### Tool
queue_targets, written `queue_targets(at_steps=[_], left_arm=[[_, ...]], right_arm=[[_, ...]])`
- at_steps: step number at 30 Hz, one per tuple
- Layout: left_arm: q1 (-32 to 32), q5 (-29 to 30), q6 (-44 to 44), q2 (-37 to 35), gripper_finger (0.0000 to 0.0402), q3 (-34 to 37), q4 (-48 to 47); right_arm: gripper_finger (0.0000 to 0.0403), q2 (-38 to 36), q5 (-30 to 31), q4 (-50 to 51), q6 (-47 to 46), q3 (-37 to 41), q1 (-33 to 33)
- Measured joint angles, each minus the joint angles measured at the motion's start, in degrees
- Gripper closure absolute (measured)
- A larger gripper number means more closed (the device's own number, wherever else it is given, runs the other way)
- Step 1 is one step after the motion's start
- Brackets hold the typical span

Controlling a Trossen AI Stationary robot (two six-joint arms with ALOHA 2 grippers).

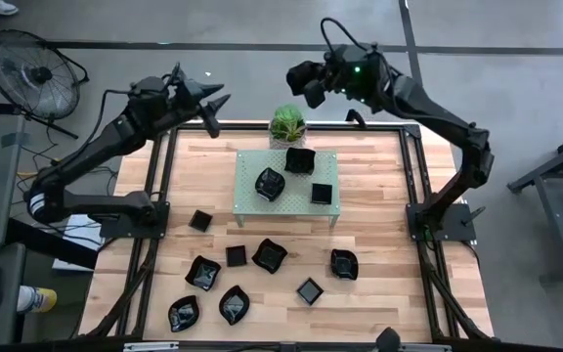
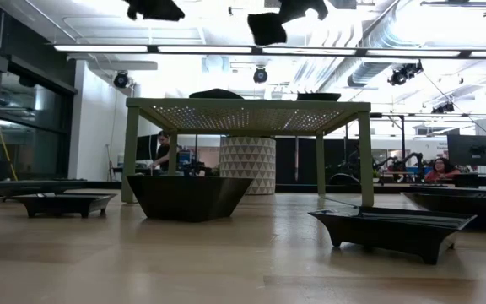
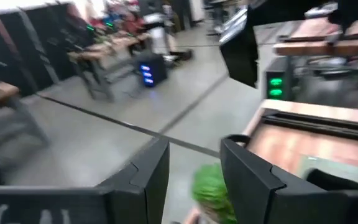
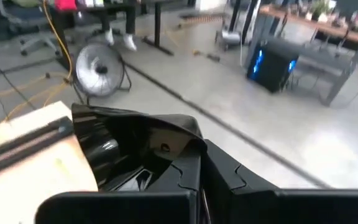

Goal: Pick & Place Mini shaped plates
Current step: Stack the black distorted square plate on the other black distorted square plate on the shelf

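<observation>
So the right tool (image 1: 313, 86) is up high past the far edge of the pale green rack (image 1: 248, 201), clamped tight on the rim of one of the glossy black mini plates (image 4: 132, 149), you can see the dish hanging off the fingers in its wrist view with the floor and a fan below it. The left tool (image 1: 213, 110) is also raised, off to the far left corner of the rack near the little potted plant (image 1: 286, 124), fingers parted partway with nothing between them, looks like it's on the move. Three plates already sit on the rack top: a square one (image 1: 300, 159) at the far side, a wavy one (image 1: 269, 183) left of centre and another square (image 1: 322, 193) toward the near right. The rest are scattered on the table (image 1: 379, 215) on the near side of the rack, a small one (image 1: 200, 220) just off its near left corner and a bunch more further out (image 1: 270, 255). If I were running this I'd bring the held plate in over a bare patch of the rack, maybe the far left or near left part, keep it level so it doesn't slip since it's only pinched by the edge, lower it till it sits flat and only then let go. Biggest risk I'd guess is clipping the plant or bumping a plate that's already placed
</observation>
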State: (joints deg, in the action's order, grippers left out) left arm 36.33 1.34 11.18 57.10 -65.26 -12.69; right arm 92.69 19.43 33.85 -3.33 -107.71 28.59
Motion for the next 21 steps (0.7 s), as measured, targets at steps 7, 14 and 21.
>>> queue_targets(at_steps=[7, 14, 21], left_arm=[[5.9, -13.3, -8.9, 0.0, 0.0261, 6.3, 3.3], [7.7, -18.9, -14.4, 0.0, 0.0261, 12.9, 12.3], [7.6, -20.4, -14.8, -0.8, 0.0261, 17.0, 15.3]], right_arm=[[0.0403, -1.2, -1.3, 9.0, -6.2, -0.2, 1.2], [0.0403, -1.3, -2.5, 18.5, -14.6, -0.2, 1.1], [0.0403, -1.6, -6.5, 26.7, -26.8, -0.2, 1.0]])
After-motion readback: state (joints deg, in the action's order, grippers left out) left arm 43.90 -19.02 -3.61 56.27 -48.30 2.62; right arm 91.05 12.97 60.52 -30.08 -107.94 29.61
